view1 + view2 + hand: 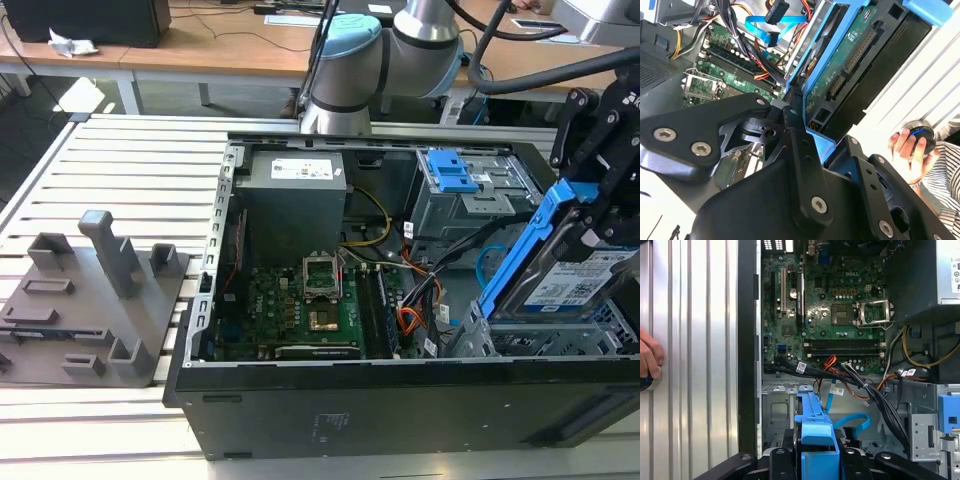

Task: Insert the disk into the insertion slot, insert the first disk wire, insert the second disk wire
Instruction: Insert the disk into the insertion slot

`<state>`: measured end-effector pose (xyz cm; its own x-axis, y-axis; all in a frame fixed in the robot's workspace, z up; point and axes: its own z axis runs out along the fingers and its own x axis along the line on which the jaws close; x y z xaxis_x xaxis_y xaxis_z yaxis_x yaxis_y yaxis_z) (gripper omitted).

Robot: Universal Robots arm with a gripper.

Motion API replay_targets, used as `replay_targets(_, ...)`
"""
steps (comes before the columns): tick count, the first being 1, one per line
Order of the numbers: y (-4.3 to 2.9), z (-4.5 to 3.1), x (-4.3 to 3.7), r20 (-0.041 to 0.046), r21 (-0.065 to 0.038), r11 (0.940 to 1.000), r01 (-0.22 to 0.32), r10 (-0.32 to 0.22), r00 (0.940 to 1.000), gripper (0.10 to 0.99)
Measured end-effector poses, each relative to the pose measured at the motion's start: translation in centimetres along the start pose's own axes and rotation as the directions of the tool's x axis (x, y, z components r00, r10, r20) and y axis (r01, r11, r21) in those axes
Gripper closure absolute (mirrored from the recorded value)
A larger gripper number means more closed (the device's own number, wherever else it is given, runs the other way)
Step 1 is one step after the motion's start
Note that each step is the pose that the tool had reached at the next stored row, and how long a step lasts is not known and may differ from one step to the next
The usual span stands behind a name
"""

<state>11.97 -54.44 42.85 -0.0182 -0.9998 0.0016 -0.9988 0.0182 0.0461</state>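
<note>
In the exterior view my gripper (588,205) is shut on the disk (575,275), a silver drive with a white-and-blue label in a bright blue carrier (523,250). The disk is tilted steeply at the exterior view's right, and its lower end meets the top of the insertion slot (535,342), a grey perforated cage. In the second wrist view black fingers (796,117) clamp the carrier, and the disk's green underside (842,62) faces the camera. The first wrist view has the carrier (815,432) between the fingers. A loose blue flat cable (852,420) and a black cable bundle (880,400) lie inside the case.
The open computer case (400,410) holds a motherboard (300,300), a power supply (295,195) and a taller grey bay with a blue latch (455,178). A grey fixture block (90,300) sits on the slatted table at the exterior view's left. A person's hand (905,145) rests beside the case.
</note>
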Motion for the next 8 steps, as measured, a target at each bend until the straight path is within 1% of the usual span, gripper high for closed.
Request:
replay_targets(4, -0.05, 0.81, 0.00, -0.0002, -0.001, 1.0000, 0.000, 0.000, 1.0000, 0.722)
replay_targets(7, -0.11, 1.99, 0.00, 0.0000, -0.002, 1.0000, 0.000, 0.000, 1.0000, 0.722)
replay_targets(8, -0.11, 2.16, 0.00, -0.0002, -0.003, 1.0000, 0.000, 0.000, 1.0000, 0.722)
